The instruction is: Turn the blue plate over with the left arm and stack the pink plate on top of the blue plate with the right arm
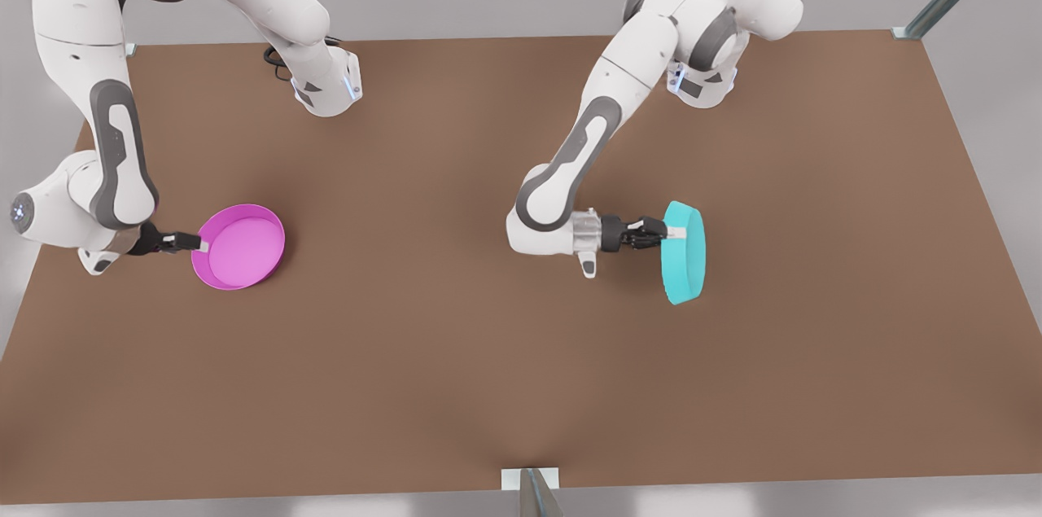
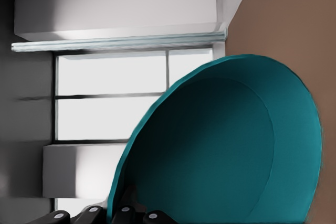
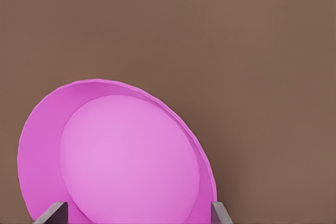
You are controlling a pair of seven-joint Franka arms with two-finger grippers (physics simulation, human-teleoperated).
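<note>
Front view: the brown table [image 1: 456,354] carries nothing but the two plates, and they lie well apart, the pink plate [image 1: 240,247] toward the front view's left and the blue plate [image 1: 684,252] toward its right, with a wide bare stretch between them. The left gripper [image 1: 661,233] is clamped on the blue plate's rim and holds it turned up on edge, so the rim band faces the camera; whether its low edge touches the table cannot be told. In the left wrist view the blue plate [image 2: 226,150] shows its hollow inside, with a window and wall behind it and the table along one side. The right gripper [image 1: 195,243] is open at the rim of the pink plate, which sits open side up, slightly tilted. In the right wrist view the pink plate [image 3: 118,156] lies between two fingertips [image 3: 52,214] over bare table [image 3: 236,35]. Both plates sit well in from the table's edges. Metal frame posts stand at the far corners, and a small bracket [image 1: 529,478] sits at the middle of the near edge.
</note>
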